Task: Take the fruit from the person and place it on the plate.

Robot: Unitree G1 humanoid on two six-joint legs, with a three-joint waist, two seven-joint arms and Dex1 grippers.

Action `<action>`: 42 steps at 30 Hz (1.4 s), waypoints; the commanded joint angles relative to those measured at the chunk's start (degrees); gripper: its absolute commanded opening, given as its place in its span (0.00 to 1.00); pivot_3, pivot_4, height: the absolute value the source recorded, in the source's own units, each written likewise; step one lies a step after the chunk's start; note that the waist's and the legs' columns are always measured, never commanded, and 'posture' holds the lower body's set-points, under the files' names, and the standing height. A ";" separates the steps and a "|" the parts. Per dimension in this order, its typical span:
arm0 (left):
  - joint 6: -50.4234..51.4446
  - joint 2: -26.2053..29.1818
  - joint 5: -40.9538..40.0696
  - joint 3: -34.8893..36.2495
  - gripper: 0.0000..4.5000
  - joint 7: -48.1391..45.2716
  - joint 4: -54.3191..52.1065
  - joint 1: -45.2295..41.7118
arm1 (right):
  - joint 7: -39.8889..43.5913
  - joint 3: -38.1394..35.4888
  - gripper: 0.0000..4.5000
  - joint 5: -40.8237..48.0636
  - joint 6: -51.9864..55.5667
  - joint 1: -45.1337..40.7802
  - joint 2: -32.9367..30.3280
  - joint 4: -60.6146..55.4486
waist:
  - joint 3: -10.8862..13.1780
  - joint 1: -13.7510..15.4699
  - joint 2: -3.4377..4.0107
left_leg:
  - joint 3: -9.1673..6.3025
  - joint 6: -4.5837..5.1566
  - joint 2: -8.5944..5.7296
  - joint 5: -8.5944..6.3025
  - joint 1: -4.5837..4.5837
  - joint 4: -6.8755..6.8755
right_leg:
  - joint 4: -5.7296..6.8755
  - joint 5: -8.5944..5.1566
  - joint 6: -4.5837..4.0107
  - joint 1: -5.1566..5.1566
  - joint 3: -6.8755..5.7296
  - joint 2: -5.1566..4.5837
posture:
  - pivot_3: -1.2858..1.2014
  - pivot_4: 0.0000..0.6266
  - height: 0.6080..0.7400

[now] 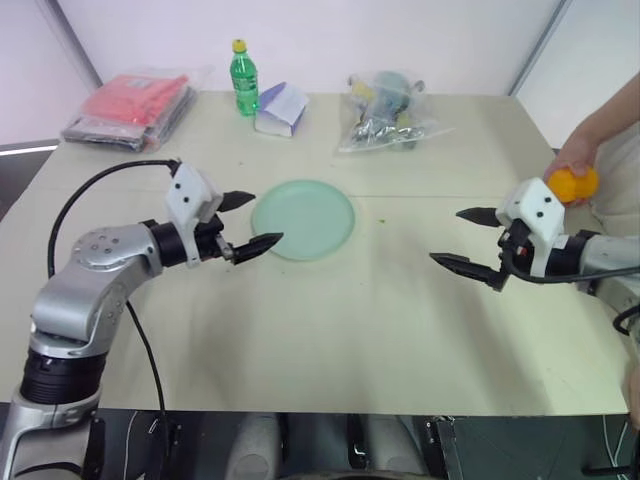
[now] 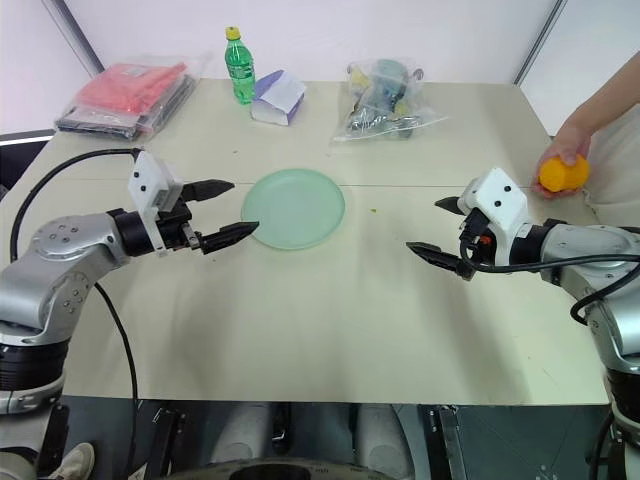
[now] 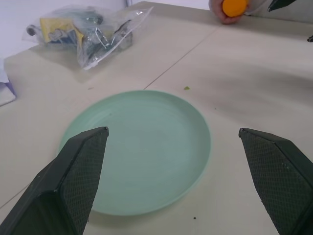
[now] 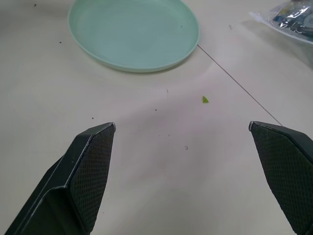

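1. Across the eye views, the plate (image 2: 294,207) is lying empty at the middle of the tabletop (image 2: 330,320); the left end effector (image 2: 219,212) is hovering just beside its rim, fingers spread, gripping nothing
2. At the right edge, the person's hand (image 2: 563,152) is holding the fruit (image 2: 562,173) behind the right end effector (image 2: 437,227), which is gaping wide and empty
3. Along the left wrist view, parted fingers (image 3: 73,181) are framing the plate
4. Under the right wrist view, spread fingers (image 4: 83,176) are hanging over bare tabletop near the plate
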 commanded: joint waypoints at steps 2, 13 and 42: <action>-1.06 0.32 -0.27 0.39 0.99 -0.15 -1.97 -0.73 | -0.37 -1.79 1.00 0.13 -0.02 -0.13 -0.56 -2.07 | 0.00 0.00 0.00 | 0.00 0.00 0.00 0.00 0.00 0.00 | 0.00 0.00 0.00 0.00 0.00 0.00 | 0.52 0.24 0.93; -1.32 0.20 -0.20 0.18 0.99 -0.42 -1.56 -1.15 | -1.21 -2.10 1.00 0.84 0.82 0.26 -0.27 -3.27 | 0.00 0.00 0.00 | 0.00 0.00 0.00 0.00 0.00 0.00 | 0.00 0.00 0.00 0.00 0.00 0.00 | 0.52 0.24 0.93; -3.76 -0.49 1.84 -2.32 0.99 -0.65 -0.74 -2.31 | -91.44 -9.09 1.00 75.10 9.58 -17.80 42.51 0.17 | -0.01 -0.38 0.02 | 0.07 -0.01 -0.01 0.00 -0.04 -0.02 | 0.12 0.01 0.00 -0.09 0.02 -0.08 | 0.52 0.24 0.93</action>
